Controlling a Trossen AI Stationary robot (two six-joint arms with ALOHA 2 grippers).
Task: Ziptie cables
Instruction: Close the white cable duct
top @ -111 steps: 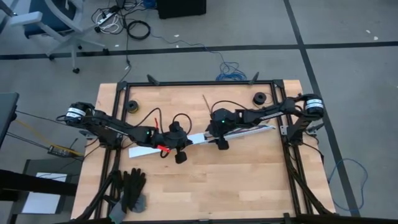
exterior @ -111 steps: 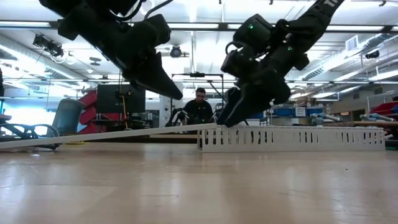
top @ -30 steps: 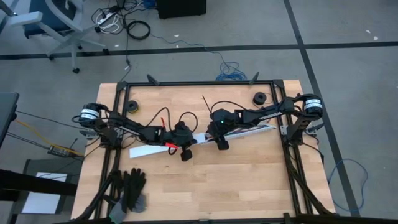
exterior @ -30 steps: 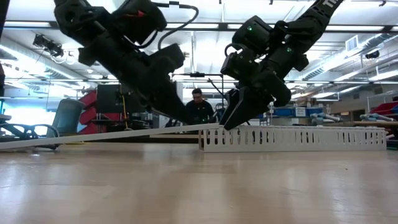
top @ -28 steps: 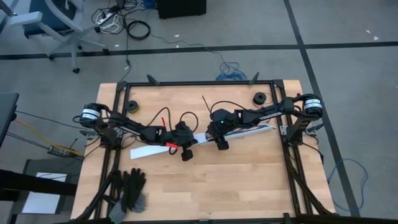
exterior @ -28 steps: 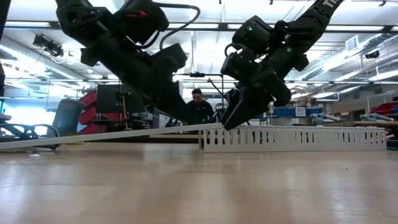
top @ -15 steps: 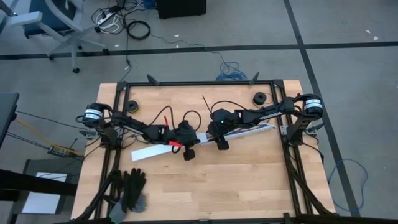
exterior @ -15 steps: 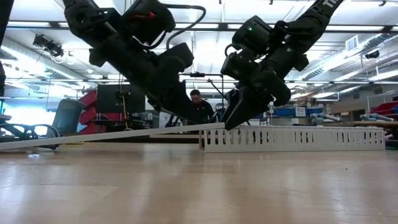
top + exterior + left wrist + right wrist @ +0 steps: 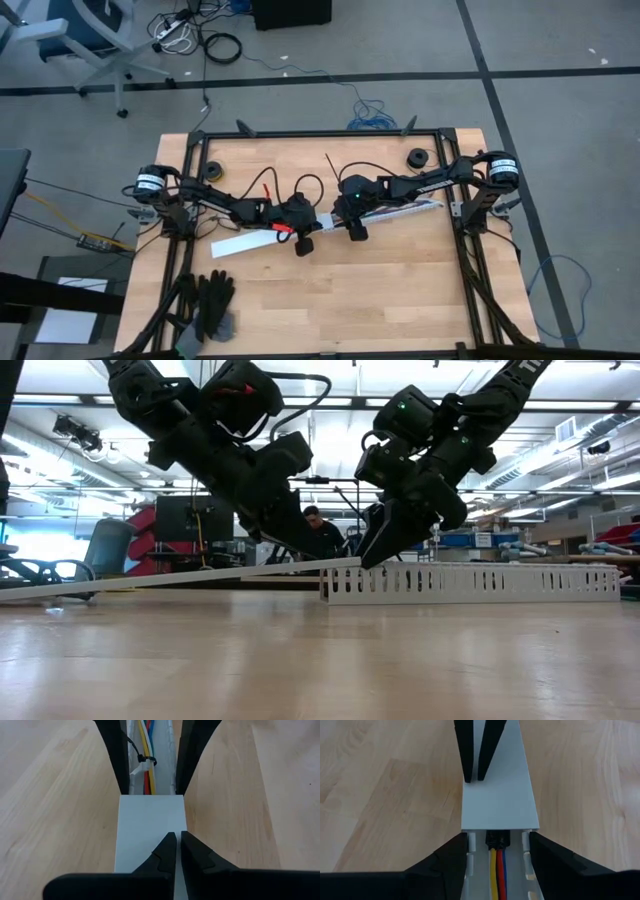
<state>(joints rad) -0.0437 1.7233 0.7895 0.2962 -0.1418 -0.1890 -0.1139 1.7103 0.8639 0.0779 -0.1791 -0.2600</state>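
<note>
Cover strip [image 9: 150, 830]: pressed under closed left gripper [image 9: 175, 842]. Slotted channel [image 9: 495, 870] with cables [image 9: 498, 875]: straddled by part-open right gripper [image 9: 496, 851]. Advice: slide cover squarely forward.

Lighting: bright, even, from overhead ceiling strip lights [image 9: 330, 402]. Shadows: faint. Tabletop [image 9: 320, 660]: soft sheen, blurred nearest the low camera. Wrist views: sharp, no glare.

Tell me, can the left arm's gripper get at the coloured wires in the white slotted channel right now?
Probably not. The flat white cover strip lies between the shut left gripper and the coloured wires, and the right gripper straddles the white slotted channel there.
</note>
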